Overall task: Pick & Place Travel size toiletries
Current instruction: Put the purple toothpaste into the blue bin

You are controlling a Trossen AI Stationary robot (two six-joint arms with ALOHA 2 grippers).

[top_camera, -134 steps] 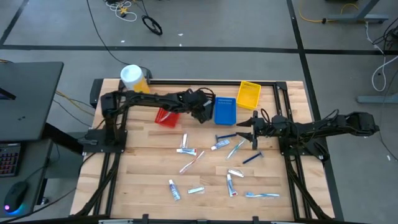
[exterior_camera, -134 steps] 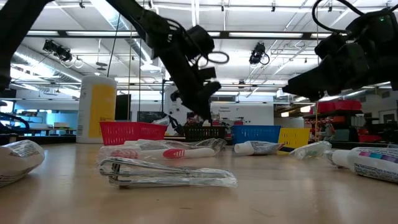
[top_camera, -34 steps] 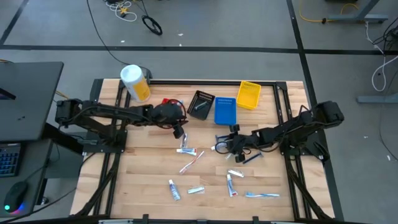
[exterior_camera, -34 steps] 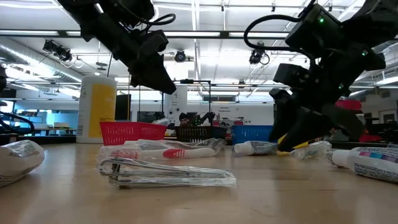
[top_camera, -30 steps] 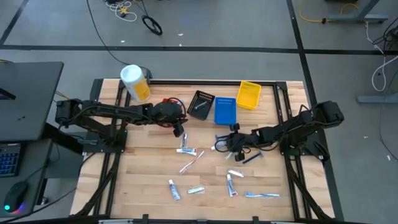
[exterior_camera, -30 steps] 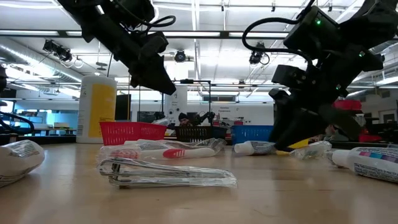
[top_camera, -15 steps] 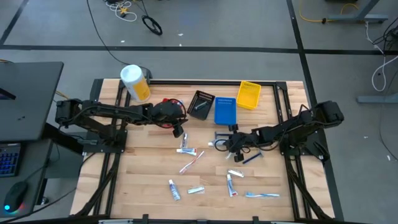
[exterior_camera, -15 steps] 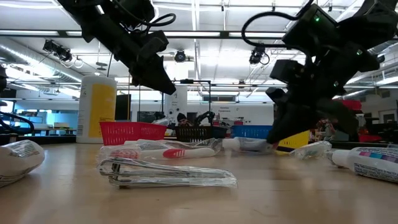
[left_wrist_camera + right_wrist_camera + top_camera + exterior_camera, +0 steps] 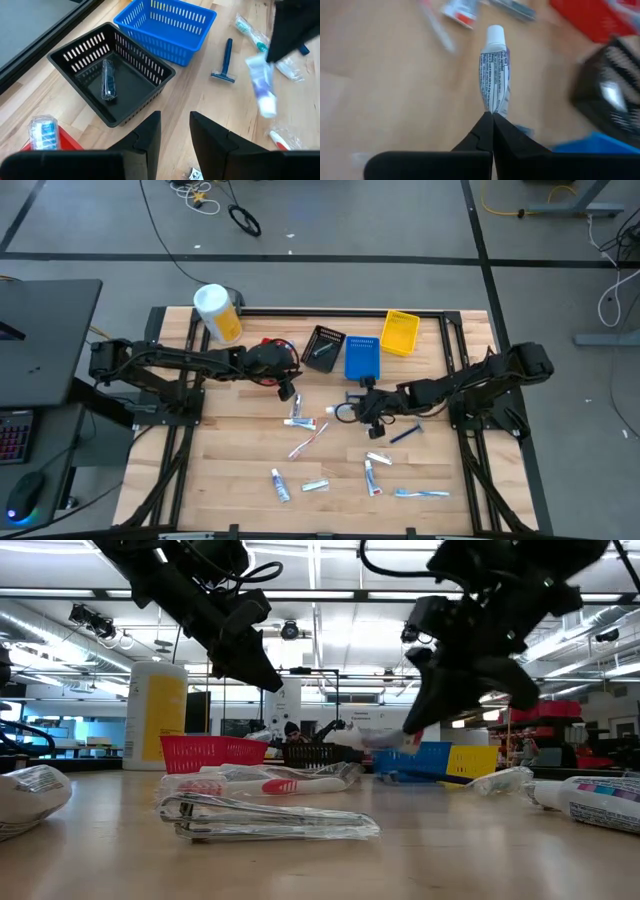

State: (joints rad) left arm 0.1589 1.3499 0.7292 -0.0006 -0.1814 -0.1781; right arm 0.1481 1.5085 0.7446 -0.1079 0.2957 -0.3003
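Jaws of the right gripper [image 9: 492,116] are clamped on a small white tube's [image 9: 493,75] crimped end, lifted above the wooden counter [image 9: 240,460] near the slotted blue bin [image 9: 362,358]; the left gripper's [image 9: 173,131] jaws are held apart.

The right pincer [image 9: 492,116] has clamped a white tube [image 9: 494,75] and lifted it off the table [image 9: 240,450].

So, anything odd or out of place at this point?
Only one thing stands out: the right gripper holds the white tube by the very tip of its crimped end, so it could slip. Loose toiletries on the table are the expected clutter.
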